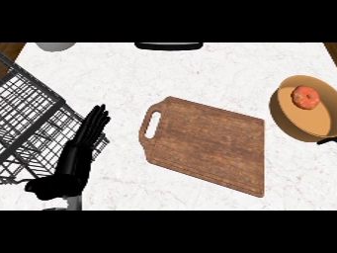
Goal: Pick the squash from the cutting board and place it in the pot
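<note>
The squash [306, 97], small, round and orange-red, lies inside the tan pot [330, 123] at the right edge; the pot's black handle points to the lower right. The brown wooden cutting board [211, 144] sits in the middle of the counter with nothing on it, its handle slot at the left end. My left hand [80, 150] rests at the lower left with straight fingers pointing up, beside the wire rack and well left of the board. My right hand does not show.
A dark wire dish rack [21, 128] fills the left side. A grey bowl-like object [56, 46] and a black object [169, 46] sit at the counter's far edge. Wooden edges show at the top corners.
</note>
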### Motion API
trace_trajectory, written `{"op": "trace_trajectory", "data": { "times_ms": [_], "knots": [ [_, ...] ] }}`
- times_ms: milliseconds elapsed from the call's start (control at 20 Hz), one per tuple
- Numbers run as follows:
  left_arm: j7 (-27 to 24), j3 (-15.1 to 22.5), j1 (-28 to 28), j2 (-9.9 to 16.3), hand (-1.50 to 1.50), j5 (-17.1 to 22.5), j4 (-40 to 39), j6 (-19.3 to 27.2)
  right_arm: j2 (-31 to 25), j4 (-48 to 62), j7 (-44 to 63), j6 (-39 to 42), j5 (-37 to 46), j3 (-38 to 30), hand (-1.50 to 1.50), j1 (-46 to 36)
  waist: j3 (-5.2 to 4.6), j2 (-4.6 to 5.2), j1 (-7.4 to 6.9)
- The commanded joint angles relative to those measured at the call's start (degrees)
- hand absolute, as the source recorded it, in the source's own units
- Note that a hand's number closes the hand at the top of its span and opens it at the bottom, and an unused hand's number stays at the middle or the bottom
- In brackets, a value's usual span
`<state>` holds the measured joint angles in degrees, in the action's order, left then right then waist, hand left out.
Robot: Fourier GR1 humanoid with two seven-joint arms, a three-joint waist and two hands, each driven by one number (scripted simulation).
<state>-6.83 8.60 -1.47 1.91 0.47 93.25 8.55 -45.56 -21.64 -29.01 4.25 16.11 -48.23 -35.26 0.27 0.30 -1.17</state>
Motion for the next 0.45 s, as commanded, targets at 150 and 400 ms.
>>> {"op": "trace_trajectory", "data": {
  "times_ms": [150,400],
  "knots": [
    [-1.5,-2.7,0.4,0.6,0.00,-0.5,-2.7,1.1,-5.9,5.3,-1.6,0.9,-4.4,-3.9,-1.50,0.6,-0.08,0.28,-0.03],
    [0.1,-3.8,0.8,1.9,0.00,0.7,-0.7,-0.1,-7.2,8.0,-4.5,-0.7,-5.6,-5.0,-1.50,3.2,-0.01,0.37,-0.40]
  ]
}}
